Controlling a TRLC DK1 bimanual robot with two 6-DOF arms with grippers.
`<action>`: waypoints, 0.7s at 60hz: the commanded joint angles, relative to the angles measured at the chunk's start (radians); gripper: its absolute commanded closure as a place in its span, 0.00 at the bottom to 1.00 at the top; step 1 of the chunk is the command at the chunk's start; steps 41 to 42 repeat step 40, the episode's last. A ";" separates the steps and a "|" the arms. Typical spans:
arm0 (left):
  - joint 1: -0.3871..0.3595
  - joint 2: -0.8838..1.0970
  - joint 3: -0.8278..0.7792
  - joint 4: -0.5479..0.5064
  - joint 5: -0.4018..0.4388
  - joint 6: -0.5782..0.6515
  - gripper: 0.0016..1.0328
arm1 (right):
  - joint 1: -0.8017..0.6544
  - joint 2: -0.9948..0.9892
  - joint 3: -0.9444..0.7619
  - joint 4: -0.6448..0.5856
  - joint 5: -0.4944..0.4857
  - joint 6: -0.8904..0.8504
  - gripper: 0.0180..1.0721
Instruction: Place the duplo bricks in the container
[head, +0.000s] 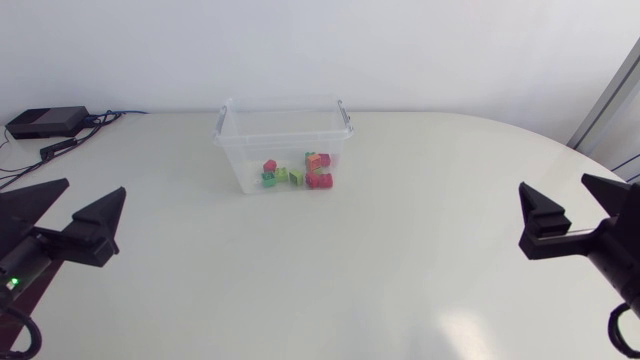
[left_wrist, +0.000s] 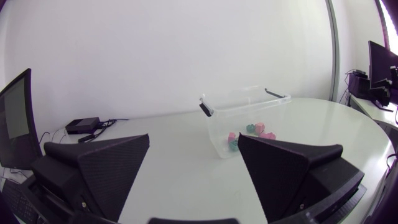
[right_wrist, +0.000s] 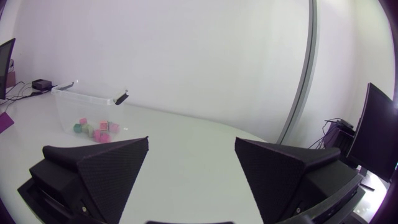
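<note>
Plain white desk (head: 400, 260), bricks (head: 297, 175) sitting in the clear container (head: 230, 150), black box (head: 45, 122) at the far corner, both jaws spread wide.

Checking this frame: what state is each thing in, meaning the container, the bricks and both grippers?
container: upright, no lid on, open at the top.
duplo bricks: inside the container, loose on its floor.
left gripper: open, holding nothing, well apart from the container.
right gripper: open, holding nothing, well apart from the container.
</note>
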 joint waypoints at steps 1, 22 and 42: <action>0.011 -0.044 -0.060 0.025 -0.013 -0.035 0.03 | -0.024 -0.045 -0.061 0.028 -0.021 0.037 0.05; 0.022 -0.221 -0.239 0.093 -0.032 -0.093 0.03 | -0.107 -0.220 -0.245 0.089 -0.118 0.114 0.05; 0.027 -0.314 -0.333 0.128 -0.042 -0.124 0.03 | -0.150 -0.312 -0.342 0.122 -0.170 0.155 0.05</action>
